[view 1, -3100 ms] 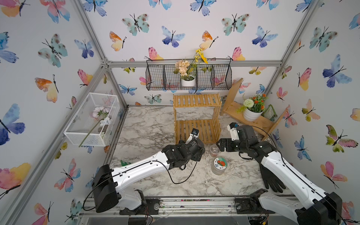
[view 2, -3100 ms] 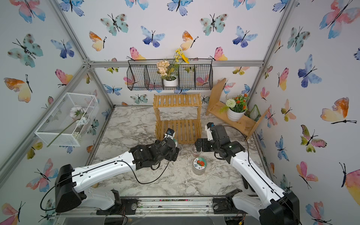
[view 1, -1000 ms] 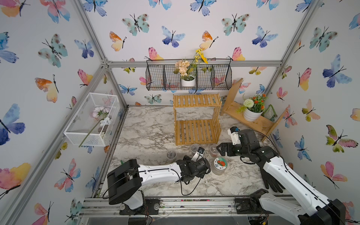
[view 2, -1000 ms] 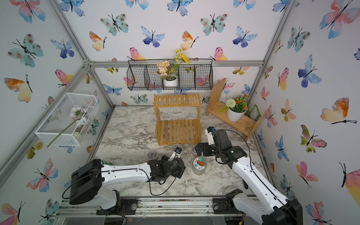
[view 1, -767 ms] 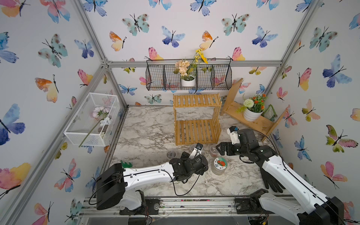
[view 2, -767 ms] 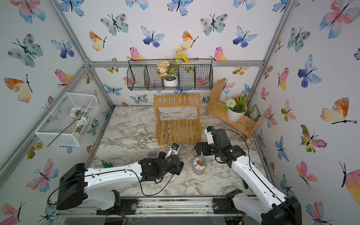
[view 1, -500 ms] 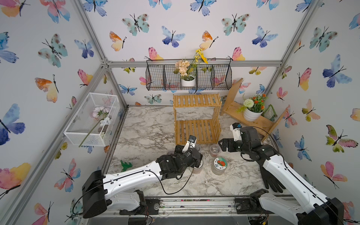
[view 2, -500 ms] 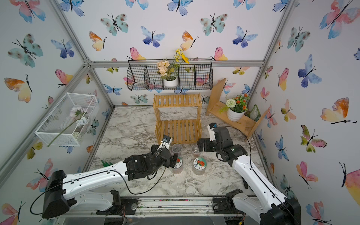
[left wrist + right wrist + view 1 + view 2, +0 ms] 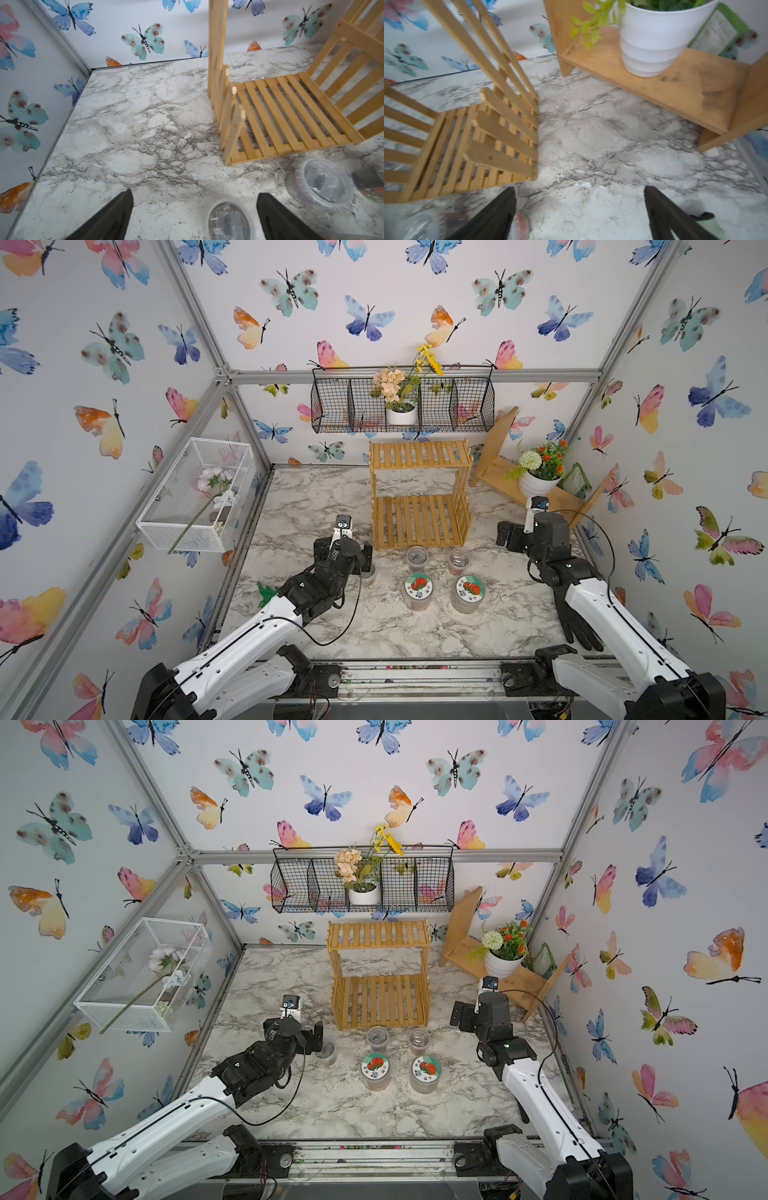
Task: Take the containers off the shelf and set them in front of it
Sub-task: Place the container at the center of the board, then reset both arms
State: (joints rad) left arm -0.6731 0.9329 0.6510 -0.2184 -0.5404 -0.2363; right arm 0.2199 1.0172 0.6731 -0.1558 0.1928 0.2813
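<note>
Left pincer (image 9: 194,192) spread near small cup (image 9: 227,220), right pincer (image 9: 579,187) spread, empty, teal-lidded jars (image 9: 419,585) plain only in both top views

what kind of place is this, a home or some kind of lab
Likely a staged robot test booth, not a home: an aluminium frame holds butterfly-print walls, and a left arm and right arm sit on a front rail by a marble-look table.

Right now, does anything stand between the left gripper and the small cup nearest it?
Nothing visible does. In the left wrist view the small cup stands on the marble table inside the span of the open left gripper; the shelf and the neighbouring cup lie off to one side.
</note>
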